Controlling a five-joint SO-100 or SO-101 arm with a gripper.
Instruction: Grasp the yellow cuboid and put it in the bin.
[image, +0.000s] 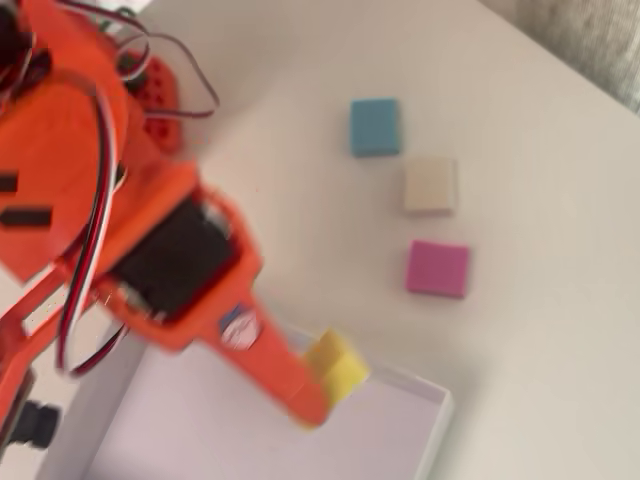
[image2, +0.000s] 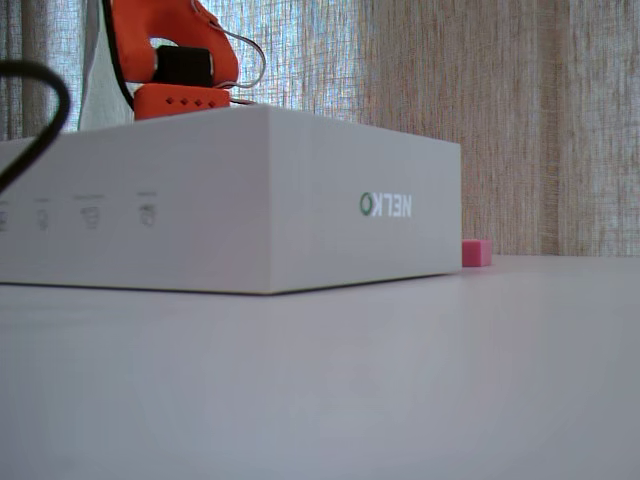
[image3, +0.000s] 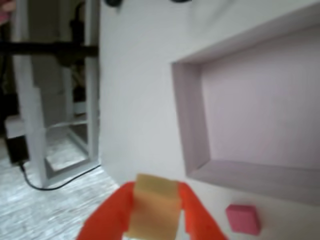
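The wrist and overhead views show the pincer (image3: 152, 210) clamping the yellow cuboid (image3: 152, 207).

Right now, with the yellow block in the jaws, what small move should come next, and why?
Probably carry it a little further over the bin before opening. The gripper is shut on the yellow cuboid right above the bin's rim in the overhead view, so releasing here might drop it outside.

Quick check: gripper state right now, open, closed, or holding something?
Gripper: closed on the yellow cuboid, carried at the bin rim in the overhead view.
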